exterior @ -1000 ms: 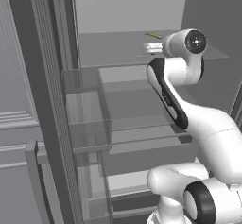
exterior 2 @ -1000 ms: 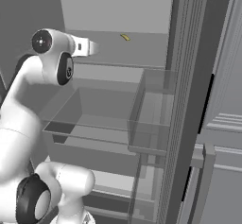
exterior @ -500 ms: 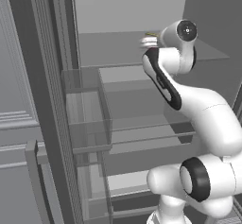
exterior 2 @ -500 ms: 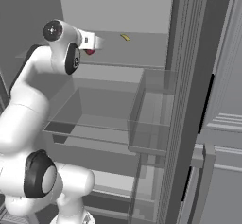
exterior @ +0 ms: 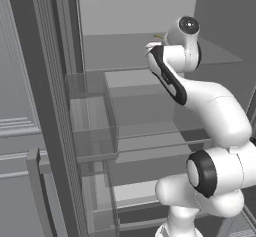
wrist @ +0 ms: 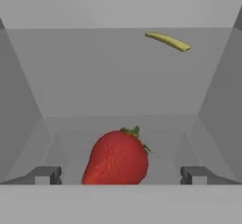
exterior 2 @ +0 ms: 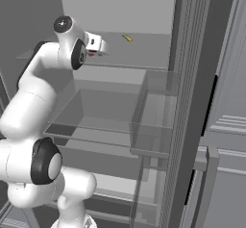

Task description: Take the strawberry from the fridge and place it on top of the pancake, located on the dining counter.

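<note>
With the hand (wrist: 120, 173) spread wide and the strawberry (wrist: 116, 158) lying between its fingertips on the upper fridge (exterior: 60, 106) shelf, well short of the back edge, ease forward, centre, then close gently.

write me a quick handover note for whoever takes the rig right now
Claw: open, holding nothing, reaching into the fridge at the upper shelf.
Strawberry: on that shelf, lying between the open fingers, not gripped. A thin yellow item lies further back on the same shelf.
Done: fridge open, claw lined up on the strawberry.
Left: close on the strawberry, lift it out, carry it to the dining counter and set it on the pancake.
</note>
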